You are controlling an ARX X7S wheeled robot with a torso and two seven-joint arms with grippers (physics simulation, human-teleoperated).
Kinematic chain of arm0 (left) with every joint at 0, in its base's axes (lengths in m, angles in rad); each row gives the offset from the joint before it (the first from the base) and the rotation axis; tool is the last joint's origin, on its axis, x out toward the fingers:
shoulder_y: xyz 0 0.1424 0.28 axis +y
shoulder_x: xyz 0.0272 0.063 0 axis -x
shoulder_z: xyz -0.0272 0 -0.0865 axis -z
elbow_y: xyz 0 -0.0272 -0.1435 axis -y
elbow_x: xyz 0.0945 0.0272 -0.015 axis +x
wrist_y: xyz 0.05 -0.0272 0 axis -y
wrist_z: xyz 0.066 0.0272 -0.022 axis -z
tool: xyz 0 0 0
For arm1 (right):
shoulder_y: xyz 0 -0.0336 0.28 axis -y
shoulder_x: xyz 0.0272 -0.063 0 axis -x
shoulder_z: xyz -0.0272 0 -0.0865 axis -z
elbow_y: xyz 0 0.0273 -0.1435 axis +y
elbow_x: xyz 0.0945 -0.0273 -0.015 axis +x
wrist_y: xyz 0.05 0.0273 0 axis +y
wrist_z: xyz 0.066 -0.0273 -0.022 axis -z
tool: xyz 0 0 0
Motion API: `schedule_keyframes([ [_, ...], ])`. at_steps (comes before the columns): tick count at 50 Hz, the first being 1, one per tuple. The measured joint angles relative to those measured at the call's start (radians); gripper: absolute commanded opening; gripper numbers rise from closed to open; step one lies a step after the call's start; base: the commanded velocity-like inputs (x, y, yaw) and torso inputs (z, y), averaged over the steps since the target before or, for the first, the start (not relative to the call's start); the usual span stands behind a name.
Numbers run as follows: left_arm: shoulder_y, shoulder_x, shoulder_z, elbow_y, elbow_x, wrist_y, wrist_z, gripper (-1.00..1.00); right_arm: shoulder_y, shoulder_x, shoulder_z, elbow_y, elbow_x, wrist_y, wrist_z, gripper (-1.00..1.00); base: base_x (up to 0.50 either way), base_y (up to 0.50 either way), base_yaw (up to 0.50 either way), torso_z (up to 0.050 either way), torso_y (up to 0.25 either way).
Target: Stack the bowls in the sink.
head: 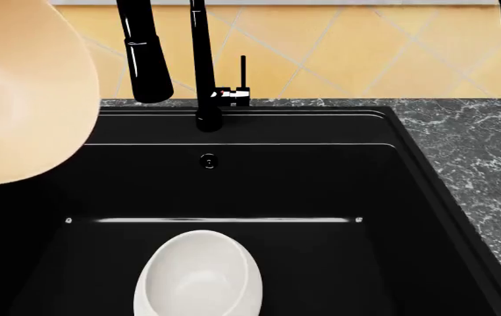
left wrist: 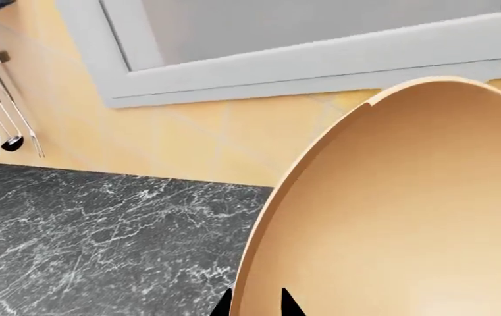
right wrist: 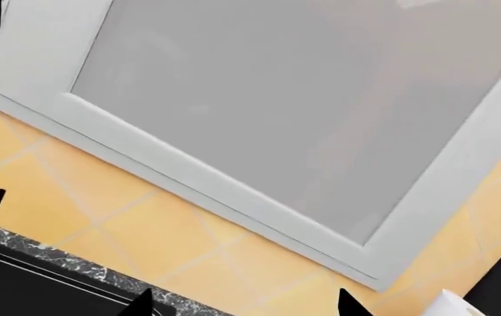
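A pale tan bowl (head: 18, 99) hangs tilted in the air over the left end of the black sink (head: 320, 184), close to the head camera. In the left wrist view this tan bowl (left wrist: 408, 210) fills most of the right half, and my left gripper (left wrist: 257, 306) is shut on its rim, one fingertip outside and one inside. The glossy white bowl (head: 199, 280) lies tilted on the sink floor near the front, with nothing touching it. My right gripper (right wrist: 245, 304) is open and empty, held high and facing the wall and window.
A tall black faucet (head: 202, 66) rises behind the basin, its spray head (head: 147, 66) hanging just right of the held bowl. Dark marble counter (head: 478, 151) flanks the sink. Utensils (left wrist: 4, 112) hang on the yellow tiled wall to the left of a grey window frame (left wrist: 320, 59).
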State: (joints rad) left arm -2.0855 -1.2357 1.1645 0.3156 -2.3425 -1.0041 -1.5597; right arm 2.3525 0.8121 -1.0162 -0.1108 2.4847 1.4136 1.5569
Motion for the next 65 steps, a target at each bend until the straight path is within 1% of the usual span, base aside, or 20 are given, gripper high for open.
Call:
schedule_keyframes([
  [10, -0.054, 0.022, 0.125, -0.012, 0.014, -0.012, 0.01, -1.0, 0.002, -0.001, 0.012, 0.011, -0.003, 0.03, 0.009, 1.0, 0.0, 0.0, 0.0, 0.0, 0.0],
  [21, -0.038, 0.061, 0.193, -0.027, 0.069, 0.001, 0.07, -1.0, 0.003, 0.004, 0.008, 0.006, -0.001, 0.035, 0.012, 1.0, 0.0, 0.0, 0.0, 0.0, 0.0],
  [30, 0.001, 0.094, 0.22, -0.043, 0.125, 0.019, 0.126, -1.0, 0.004, 0.011, 0.001, -0.003, 0.003, 0.031, 0.013, 1.0, 0.0, 0.0, 0.0, 0.0, 0.001],
  [43, 0.062, 0.13, 0.242, -0.051, 0.183, 0.054, 0.177, -1.0, 0.004, 0.017, -0.008, -0.013, 0.007, 0.023, 0.013, 1.0, 0.0, 0.0, 0.0, 0.0, 0.0],
  [65, 0.193, 0.166, 0.263, -0.039, 0.283, 0.15, 0.27, -1.0, 0.004, 0.026, -0.025, -0.032, 0.016, 0.005, 0.013, 1.0, 0.0, 0.0, 0.0, 0.0, 0.0],
])
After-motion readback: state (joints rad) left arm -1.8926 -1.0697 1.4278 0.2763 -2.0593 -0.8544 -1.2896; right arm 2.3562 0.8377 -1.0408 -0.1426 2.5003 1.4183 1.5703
